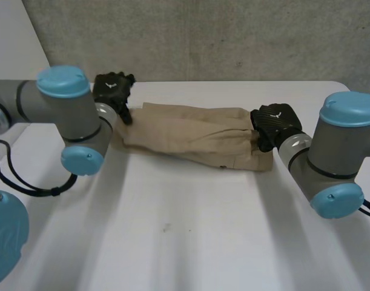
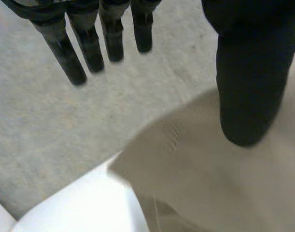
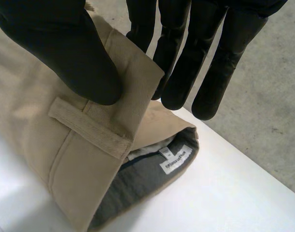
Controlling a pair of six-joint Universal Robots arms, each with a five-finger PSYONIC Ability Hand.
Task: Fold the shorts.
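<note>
Tan shorts lie stretched out across the far part of the white table. My left hand is at their left end. In the left wrist view its fingers are straight and clear of the cloth, and its thumb hovers over the tan fabric. My right hand is at the right end, the waistband. There its thumb presses the band near a belt loop against the fingers behind it, so the shorts gape and show grey lining with a label.
The shorts lie close to the table's far edge, with a grey concrete wall right behind it. My left arm's elbow and right arm's elbow hang over the table's sides. Bare tabletop stretches toward the front.
</note>
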